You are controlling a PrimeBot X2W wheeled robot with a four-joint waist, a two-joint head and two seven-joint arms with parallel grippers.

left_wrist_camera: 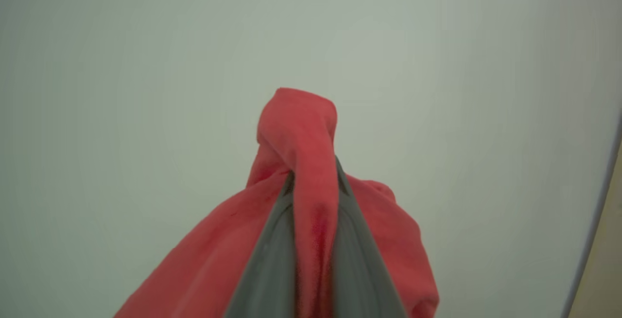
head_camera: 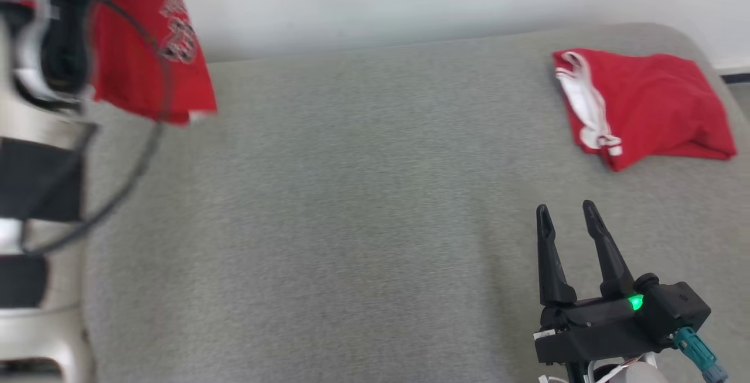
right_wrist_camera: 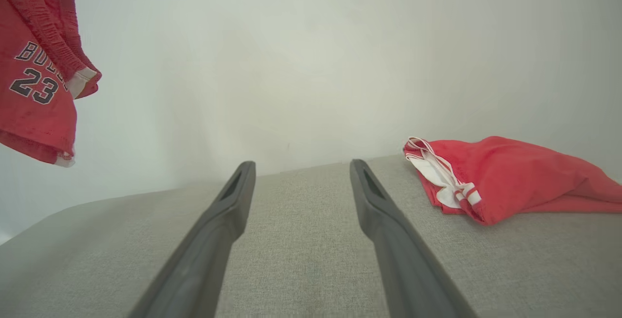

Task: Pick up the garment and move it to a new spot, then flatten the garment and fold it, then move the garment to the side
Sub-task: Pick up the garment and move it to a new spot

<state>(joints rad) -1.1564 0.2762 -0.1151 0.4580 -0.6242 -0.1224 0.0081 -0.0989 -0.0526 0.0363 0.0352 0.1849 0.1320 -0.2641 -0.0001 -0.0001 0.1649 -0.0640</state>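
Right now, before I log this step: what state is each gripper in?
Left gripper: shut on the red jersey, which hangs in the air.
Right gripper: open, holding nothing.

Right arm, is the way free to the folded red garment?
Probably yes: right pincer is open and empty, with bare cushion between it and the folded garment just ahead.

Soft, even light is cast throughout, with faint shadows. The red jersey (head_camera: 146, 61) at the head view's upper left is smeared by motion blur; the wrist views' edges are bowed.
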